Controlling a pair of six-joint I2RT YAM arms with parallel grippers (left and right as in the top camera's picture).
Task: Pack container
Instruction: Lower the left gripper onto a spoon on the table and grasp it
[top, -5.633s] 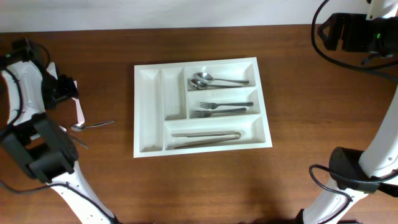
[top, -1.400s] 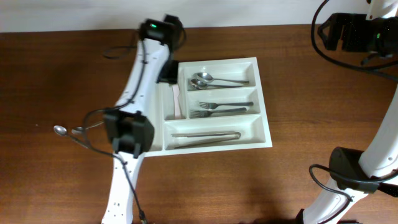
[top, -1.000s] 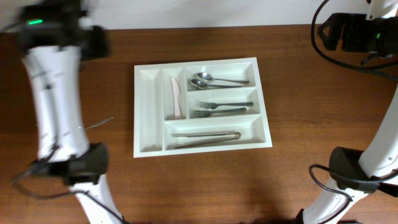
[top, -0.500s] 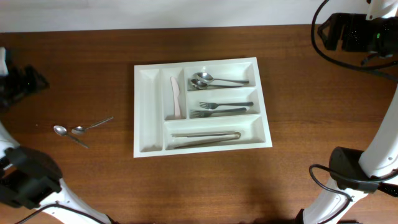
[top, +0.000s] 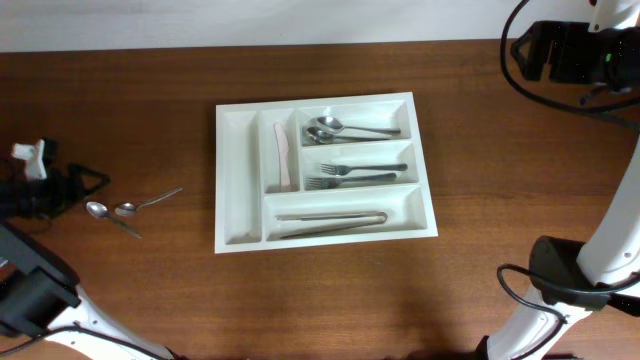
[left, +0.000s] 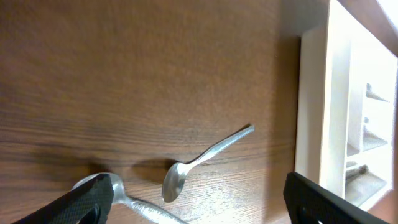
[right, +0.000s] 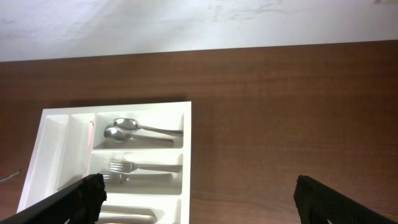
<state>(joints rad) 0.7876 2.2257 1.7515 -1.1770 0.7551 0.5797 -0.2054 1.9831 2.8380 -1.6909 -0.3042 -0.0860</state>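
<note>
1. The large white rectangular plastic cutlery tray (top: 238, 180) is shown at the middle of the brown wooden table (top: 500, 180), with its leftmost narrow compartment bare.
2. A pale pink plastic knife (top: 283, 158) is held in the second narrow compartment. Two steel spoons (top: 345, 128), two steel forks (top: 355, 174) and steel tongs (top: 330, 220) are laid in the three long compartments.
3. Two small loose steel teaspoons (top: 120, 208) are seen on the table left of the tray, apart from it.
4. The left gripper (left: 199, 198) is placed near these teaspoons, its fingers spread wide and nothing grasped.
5. The right gripper (right: 205, 199) is seen at the far right corner, spread wide and empty.
</note>
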